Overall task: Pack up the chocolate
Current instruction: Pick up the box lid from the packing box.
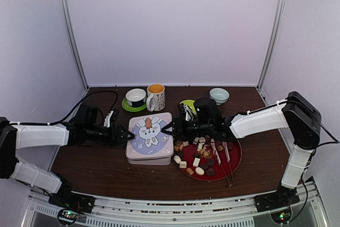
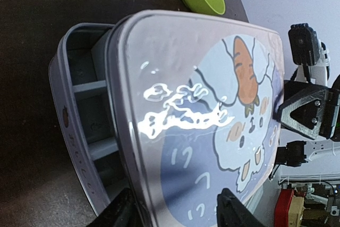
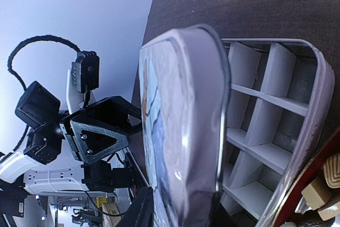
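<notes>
Top external view: chocolate (image 1: pixel 196 161) all on the red plate (image 1: pixel 237 155), none packed yet. My left gripper (image 1: pixel 129 134) pinches the tin lid (image 1: pixel 150 136), lifted off the empty base (image 3: pixel 265 115). The right gripper (image 1: pixel 170 129) straddles its other edge, can't tell if clamped.

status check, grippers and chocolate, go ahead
Holding: left gripper clamps edge of tin lid, right gripper closing on opposite edge. Lid raised off tin base, visible compartments empty. All chocolate unpacked on red plate, tongs lying on it.
</notes>
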Robot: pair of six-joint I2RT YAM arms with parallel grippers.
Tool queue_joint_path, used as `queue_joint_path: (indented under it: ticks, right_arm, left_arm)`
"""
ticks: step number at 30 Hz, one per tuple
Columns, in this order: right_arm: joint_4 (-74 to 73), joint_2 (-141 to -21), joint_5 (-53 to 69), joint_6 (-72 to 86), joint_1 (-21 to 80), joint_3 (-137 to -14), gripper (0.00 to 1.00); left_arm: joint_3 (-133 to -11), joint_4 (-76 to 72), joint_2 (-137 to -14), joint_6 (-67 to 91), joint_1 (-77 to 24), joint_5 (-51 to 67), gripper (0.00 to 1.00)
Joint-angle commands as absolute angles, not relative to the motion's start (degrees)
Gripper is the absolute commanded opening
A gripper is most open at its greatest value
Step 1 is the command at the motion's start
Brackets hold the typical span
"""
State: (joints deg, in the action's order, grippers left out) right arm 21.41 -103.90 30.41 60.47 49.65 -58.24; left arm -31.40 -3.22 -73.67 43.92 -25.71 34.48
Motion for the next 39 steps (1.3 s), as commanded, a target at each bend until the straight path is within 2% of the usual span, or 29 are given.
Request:
queue_joint_path:
  ticks: [1,4,8,16,24,28,33,39]
  right_arm:
    - [27.5,-103.2,32.8,62.7,50.2,-57.1,0.28]
    - [30.4,-102.8,33.9,64.0,50.2,-56.2,0.26]
    - [32.5,-101.6,34.4,64.5,50.3,-55.5,0.19]
    - [29.8,-99.9,34.8,62.3,50.3,-56.3,0.17]
    - [29.1,-98.2,35.6,60.3,50.6,-59.1,0.10]
    - [24.6,-96.6,34.9,57.2,50.9,-61.4,0.06]
    - [17.3,-93.3,32.9,52.4,50.9,-64.4,0.06]
    - [-6.5,-88.7,20.5,33.8,52.6,-75.2,0.05]
  left_arm:
    - [-31.6,-7.1,-72.3,44.8,-26.0,34.7,0.54]
    - [-31.2,-8.0,-71.7,45.5,-26.1,34.6,0.54]
    - [-31.1,-7.2,-70.2,45.4,-26.1,33.5,0.54]
    - [-31.6,-4.9,-67.6,45.2,-26.1,32.7,0.54]
    - [-36.7,7.7,-59.3,41.4,-26.0,28.6,0.54]
    - [-39.4,11.9,-55.6,41.1,-26.0,27.7,0.54]
    - [-42.4,16.1,-52.3,40.5,-26.1,26.7,0.54]
    - [-45.7,20.7,-50.7,40.0,-26.1,26.0,0.54]
